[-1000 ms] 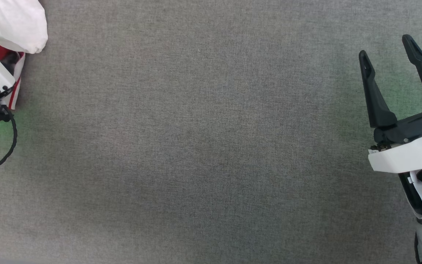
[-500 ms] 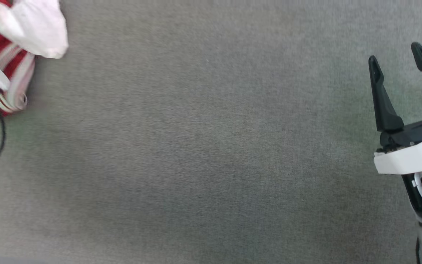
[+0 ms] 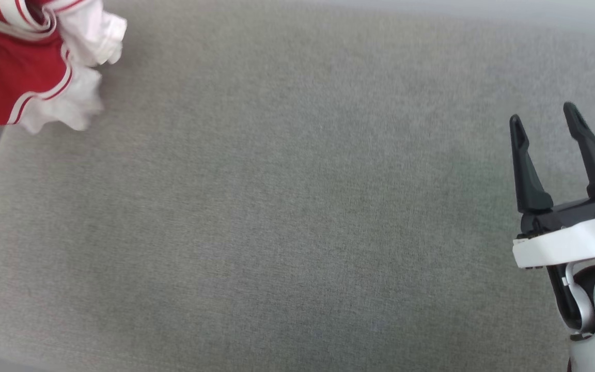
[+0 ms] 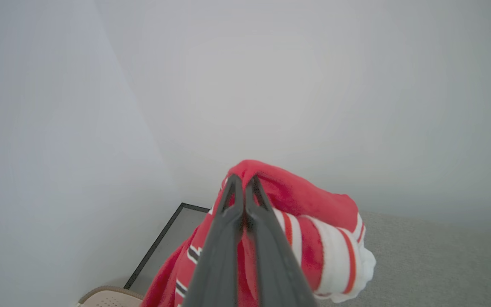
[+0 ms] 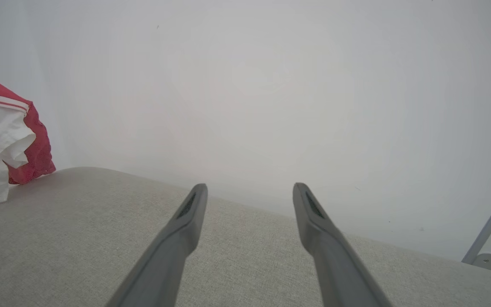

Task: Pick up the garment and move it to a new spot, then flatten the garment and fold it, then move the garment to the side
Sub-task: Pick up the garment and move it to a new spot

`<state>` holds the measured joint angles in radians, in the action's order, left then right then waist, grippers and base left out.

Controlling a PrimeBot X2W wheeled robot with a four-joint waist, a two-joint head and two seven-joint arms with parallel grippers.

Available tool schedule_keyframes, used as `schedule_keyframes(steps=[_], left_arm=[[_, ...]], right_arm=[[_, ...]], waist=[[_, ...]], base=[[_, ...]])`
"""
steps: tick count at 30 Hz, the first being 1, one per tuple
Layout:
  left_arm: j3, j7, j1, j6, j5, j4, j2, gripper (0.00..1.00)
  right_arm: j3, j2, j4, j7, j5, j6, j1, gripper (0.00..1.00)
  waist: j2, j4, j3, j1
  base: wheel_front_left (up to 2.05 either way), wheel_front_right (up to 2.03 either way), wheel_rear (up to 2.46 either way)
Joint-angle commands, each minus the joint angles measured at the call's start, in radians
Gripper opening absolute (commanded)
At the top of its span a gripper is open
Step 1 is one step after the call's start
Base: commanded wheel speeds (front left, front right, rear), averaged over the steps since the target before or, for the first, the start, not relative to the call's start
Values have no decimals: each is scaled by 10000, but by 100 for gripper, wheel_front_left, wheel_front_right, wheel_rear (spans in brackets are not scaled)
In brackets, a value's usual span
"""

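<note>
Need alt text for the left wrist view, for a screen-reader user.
The left gripper, two long dark fingers, is shut on a bunched fold of the garment, red with white-and-red striped trim, which drapes down from the pinch. Behind is a plain pale wall; a grey fabric surface lies at lower right.

Red jersey-knit garment (image 3: pixel 24 77): white sleeves, red-and-white striped trim, black white-edged marks. The padded fabric surface (image 3: pixel 287 206) is plain heathered grey. Black fingers and a white band on the right gripper (image 3: pixel 543 113); the left gripper (image 4: pixel 244 179) is dark grey.
</note>
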<state>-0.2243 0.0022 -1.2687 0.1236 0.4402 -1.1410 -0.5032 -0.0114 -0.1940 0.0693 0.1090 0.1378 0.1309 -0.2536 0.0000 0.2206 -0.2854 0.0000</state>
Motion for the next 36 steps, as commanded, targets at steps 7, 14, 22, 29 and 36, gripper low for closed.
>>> schedule_keyframes(steps=[7,14,22,29,36], left_arm=[[-542,385,-153,67,24,1030,-52,0],[-1306,1448,446,74,563,3095,-275,0],[-1619,3212,1472,-39,1219,6507,-589,0],[-1912,5220,2650,-741,1700,9973,-700,0],[-2464,6862,3700,-1392,2139,12180,-648,0]], right_arm=[[-297,315,-176,340,41,-3,373,100],[-764,549,-259,601,26,-3,649,100],[-1415,858,-162,813,-66,-3,990,100],[-1747,1102,-148,996,-97,-3,1190,100],[-1729,1265,-322,1150,22,-3,1227,100]], waist=[[0,37,774,0],[0,-347,1132,0],[0,-1233,1213,0],[0,-2234,1084,0],[0,-2996,820,0]], base=[[0,0,0],[0,0,0],[0,0,0],[0,0,0],[0,0,0]])
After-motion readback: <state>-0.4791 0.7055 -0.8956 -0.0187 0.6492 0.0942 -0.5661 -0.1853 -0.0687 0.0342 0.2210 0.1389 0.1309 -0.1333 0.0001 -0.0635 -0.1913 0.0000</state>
